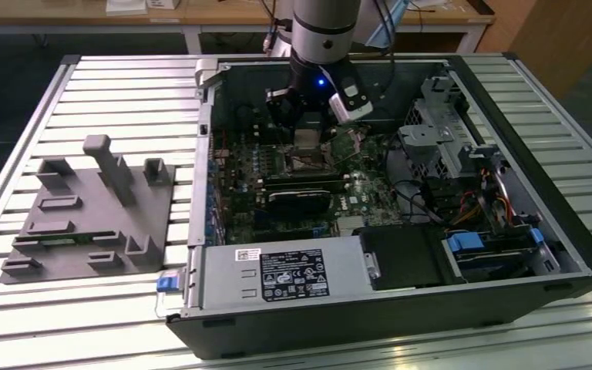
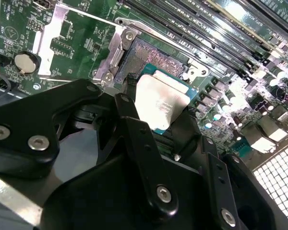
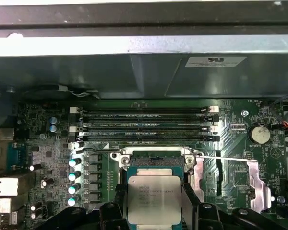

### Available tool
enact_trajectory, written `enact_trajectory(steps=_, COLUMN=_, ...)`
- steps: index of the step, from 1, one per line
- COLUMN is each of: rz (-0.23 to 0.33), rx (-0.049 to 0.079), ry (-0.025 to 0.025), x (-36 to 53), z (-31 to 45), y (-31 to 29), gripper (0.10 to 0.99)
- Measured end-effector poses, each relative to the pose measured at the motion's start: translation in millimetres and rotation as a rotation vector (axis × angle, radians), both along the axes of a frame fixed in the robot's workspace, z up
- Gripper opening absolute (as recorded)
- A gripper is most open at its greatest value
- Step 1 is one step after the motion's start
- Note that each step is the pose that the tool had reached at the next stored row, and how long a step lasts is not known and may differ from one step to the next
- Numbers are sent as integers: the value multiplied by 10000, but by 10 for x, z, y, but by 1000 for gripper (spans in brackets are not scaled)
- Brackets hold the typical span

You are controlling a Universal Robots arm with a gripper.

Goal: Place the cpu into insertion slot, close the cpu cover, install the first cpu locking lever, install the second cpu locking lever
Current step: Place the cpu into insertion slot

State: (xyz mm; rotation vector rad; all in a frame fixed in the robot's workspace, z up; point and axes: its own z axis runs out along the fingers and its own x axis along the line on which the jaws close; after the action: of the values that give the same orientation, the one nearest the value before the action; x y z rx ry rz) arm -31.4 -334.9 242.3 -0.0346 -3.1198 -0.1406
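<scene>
My gripper (image 3: 154,207) is shut on the cpu (image 3: 153,197), a flat square chip with a silvery top, pinched at two opposite edges by the black fingers (image 2: 130,91). The cpu hangs level just above the insertion slot (image 3: 156,162), a dark square socket in a silvery frame, and overlaps its near part. In the second wrist view the cpu (image 2: 161,101) partly hides the insertion slot (image 2: 156,55). The cpu cover (image 2: 50,36), a thin silvery frame, lies folded open beside the slot toward the coin battery. In the exterior view the gripper (image 1: 311,146) is down inside the computer case, over the slot (image 1: 311,163).
Long black memory slots (image 3: 146,122) run beside the socket, with a row of capacitors (image 3: 73,179) on another side. A coin battery (image 3: 258,135) sits past the open cover. The case walls, a grey power-supply box (image 1: 280,274) and drive cages (image 1: 440,146) hem the board in. A grey fixture (image 1: 90,212) stands outside.
</scene>
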Motion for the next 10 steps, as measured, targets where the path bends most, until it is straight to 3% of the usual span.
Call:
enact_trajectory(steps=4, rz=-92, rx=0, ry=-1, x=1, z=-2, y=0, gripper=533)
enact_trajectory(steps=10, rz=-1125, rx=1, ry=-1, x=1, z=-10, y=0, gripper=533)
